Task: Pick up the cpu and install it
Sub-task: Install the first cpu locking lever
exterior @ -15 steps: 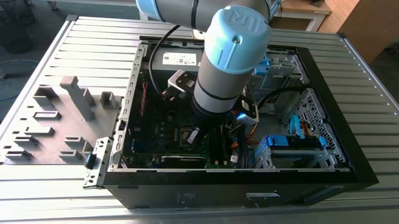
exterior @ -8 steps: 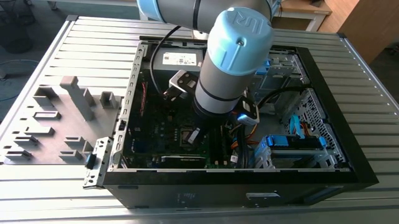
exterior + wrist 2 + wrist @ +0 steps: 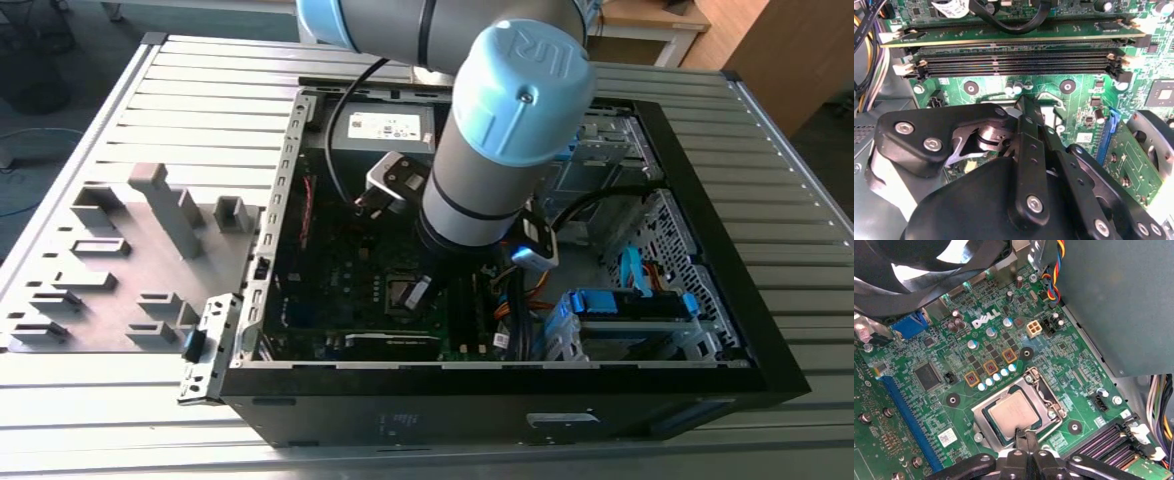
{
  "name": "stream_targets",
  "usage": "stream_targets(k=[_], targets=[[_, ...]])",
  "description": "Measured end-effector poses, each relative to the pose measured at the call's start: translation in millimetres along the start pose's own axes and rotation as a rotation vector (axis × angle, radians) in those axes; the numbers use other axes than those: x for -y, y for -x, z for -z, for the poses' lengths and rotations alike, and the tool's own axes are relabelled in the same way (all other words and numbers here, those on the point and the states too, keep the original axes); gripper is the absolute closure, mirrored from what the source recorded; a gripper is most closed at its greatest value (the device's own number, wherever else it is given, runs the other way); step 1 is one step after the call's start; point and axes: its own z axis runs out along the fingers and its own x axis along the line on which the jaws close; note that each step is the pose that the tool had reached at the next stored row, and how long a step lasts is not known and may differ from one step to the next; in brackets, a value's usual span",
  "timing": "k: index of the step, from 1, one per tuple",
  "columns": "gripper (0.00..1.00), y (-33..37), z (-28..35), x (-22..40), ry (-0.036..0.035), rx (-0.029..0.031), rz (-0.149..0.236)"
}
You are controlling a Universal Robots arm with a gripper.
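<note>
- The cpu (image 3: 1013, 412) lies flat in its socket (image 3: 1049, 392), frame open around it
- My gripper (image 3: 1025, 436) sits at its six o'clock edge, fingertips closed together, gripping nothing
- I'd check seating squarely before pressing

Even, bright light throughout; white glare behind the fan (image 3: 929, 270), and the nearby end effector (image 3: 1026, 150) looks soft.

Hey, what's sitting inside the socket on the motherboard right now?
The cpu lies inside the socket, metal top up. The hand covers its near edge, so whether it sits fully flat cannot be seen.
</note>
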Motion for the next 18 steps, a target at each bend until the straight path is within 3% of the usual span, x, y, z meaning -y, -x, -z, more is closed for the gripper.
stream_targets(k=[5, 11, 16, 18], targets=[[0.89, 0.1, -1.4, 0.6, 0.0060, -0.0031, -0.001], [0.89, 0.1, -1.9, 1.2, 0.0081, -0.0037, -0.001], [0.89, 0.1, -2.1, 4.0, 0.0215, -0.0070, -0.001], [0.89, 0.2, -2.1, 4.9, 0.0343, -0.0088, -0.002]])
